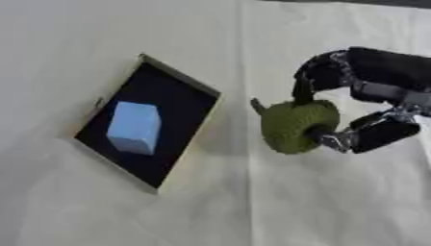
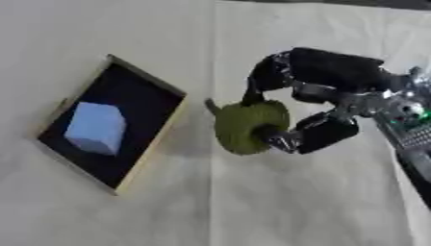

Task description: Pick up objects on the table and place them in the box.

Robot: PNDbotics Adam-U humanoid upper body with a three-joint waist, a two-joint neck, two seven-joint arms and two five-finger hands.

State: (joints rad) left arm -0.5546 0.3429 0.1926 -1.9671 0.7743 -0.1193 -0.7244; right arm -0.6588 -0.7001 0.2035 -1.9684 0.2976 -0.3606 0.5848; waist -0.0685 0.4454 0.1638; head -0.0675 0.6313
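Note:
My right hand (image 2: 324,129) comes in from the right and is shut on a round olive-green toy durian with a short stem (image 1: 295,126), pinched between fingers above and thumb below. The object hangs above the white cloth, just right of the box. The box (image 1: 181,77) is a shallow tan-rimmed tray with a black inside, lying askew at the left. A light blue cube (image 1: 134,127) sits inside it. My left hand shows in neither view.
The white cloth (image 1: 252,206) covers the table, with a fold line running down the middle. The back of my right hand, with a green light (image 2: 412,125), shows at the right edge in the right eye view.

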